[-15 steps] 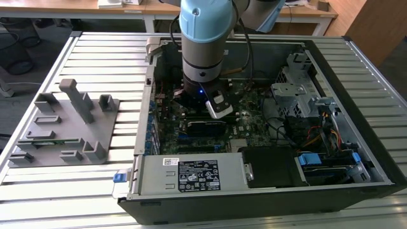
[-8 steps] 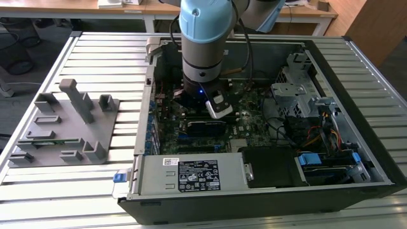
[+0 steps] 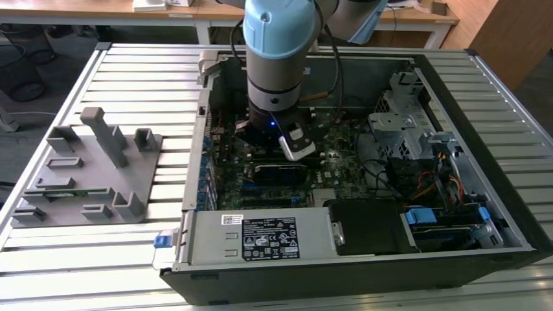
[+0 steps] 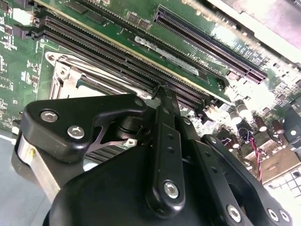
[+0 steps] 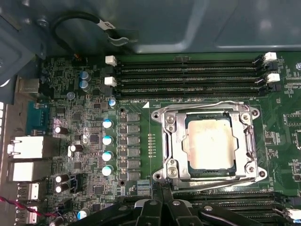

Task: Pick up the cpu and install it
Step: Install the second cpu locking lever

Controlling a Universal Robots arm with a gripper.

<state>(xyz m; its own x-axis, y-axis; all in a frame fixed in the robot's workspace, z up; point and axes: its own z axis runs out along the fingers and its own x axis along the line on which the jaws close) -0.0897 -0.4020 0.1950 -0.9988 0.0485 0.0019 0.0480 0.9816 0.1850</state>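
cpu [image 5: 210, 143]: seated in the socket on the motherboard [image 5: 136, 155], silver top up, framed on all sides by the metal retention bracket [image 5: 168, 146]; it looks level from the first wrist view.
Socket lever: thin wire arms [image 5: 207, 104] run along the far and near edges of the bracket; I cannot tell whether they are latched.
Gripper [image 5: 162, 194]: fingers pinched together with nothing between them, the tips just at the near edge of the bracket, above the board and clear of the chip (the second wrist view shows the same closed tips [image 4: 163, 89] over the memory slots).
Memory slots [image 5: 188, 75]: empty black rows on the far side of the socket, more on the near side under the fingers.
Computer case [image 3: 484, 214]: open, arm reaching straight down inside; grey parts fixture [image 3: 87, 175] well apart on the exterior view's left.
Risk: closed tips are close to the bracket and slots, so a downward or sideways slip could scrape the board, catch a wire arm, or nudge the chip askew if the bracket is not clamped.
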